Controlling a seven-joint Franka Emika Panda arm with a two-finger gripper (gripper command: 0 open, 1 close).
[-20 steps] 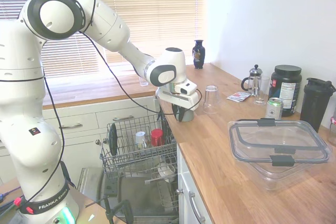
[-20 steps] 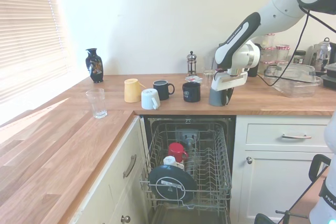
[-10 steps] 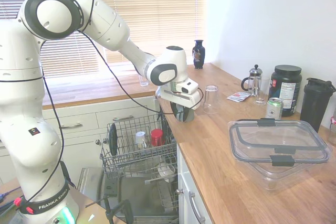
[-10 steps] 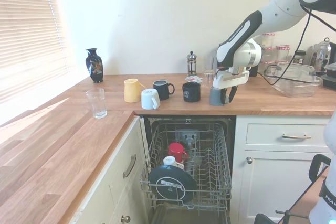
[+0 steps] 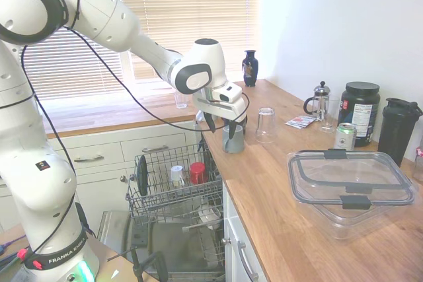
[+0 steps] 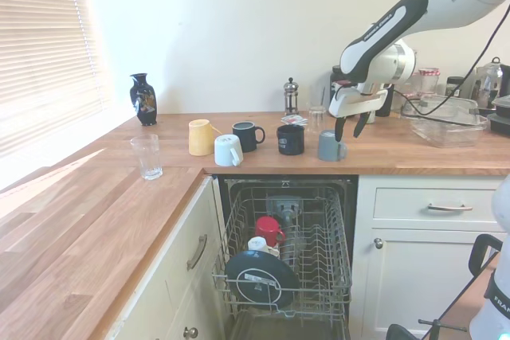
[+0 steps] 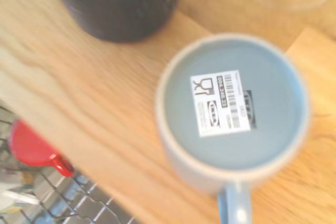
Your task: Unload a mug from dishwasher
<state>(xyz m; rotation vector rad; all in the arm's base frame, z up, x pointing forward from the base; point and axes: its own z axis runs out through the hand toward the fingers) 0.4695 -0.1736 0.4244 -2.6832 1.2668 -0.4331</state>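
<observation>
So the mug (image 6: 330,146) sits upside down on the worktop (image 6: 398,157), label up, handle toward 3 o'clock in the second exterior view. The hand (image 6: 351,126) hangs open just above it, at about 1 o'clock, letting go. Dishwasher (image 6: 287,264) rack keeps a red cup (image 6: 268,231) and a dark plate (image 6: 259,279).
</observation>
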